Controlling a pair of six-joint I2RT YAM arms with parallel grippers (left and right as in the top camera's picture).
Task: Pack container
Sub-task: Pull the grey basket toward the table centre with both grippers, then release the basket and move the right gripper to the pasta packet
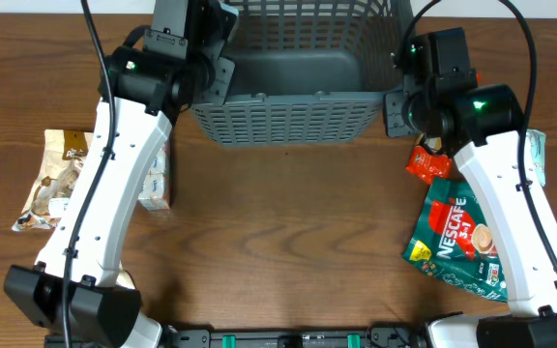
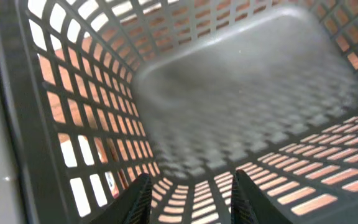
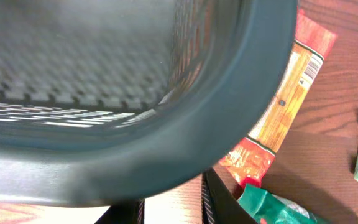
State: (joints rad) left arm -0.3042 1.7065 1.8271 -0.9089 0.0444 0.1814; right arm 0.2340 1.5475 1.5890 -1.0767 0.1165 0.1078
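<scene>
The container (image 1: 288, 116), a large dark grey lattice basket, stands at the back middle of the table. It holds nothing that I can see. My left gripper (image 2: 188, 199) hangs inside its left end, open and empty, above the solid bottom (image 2: 247, 93). In the overhead view the left gripper (image 1: 206, 58) is over the left rim. My right gripper (image 3: 173, 208) is at the container's right rim (image 3: 185, 143). Its fingers are apart with bare table between them, and the rim hides their tips. In the overhead view the right gripper (image 1: 409, 92) is beside the right wall.
A red-orange packet (image 1: 425, 161) and a green Nescafe bag (image 1: 455, 242) lie right of the container, under the right arm. A pale green wrapper (image 1: 536, 155) lies farther right. A brown snack bag (image 1: 51, 179) and a small white box (image 1: 155, 179) lie at the left.
</scene>
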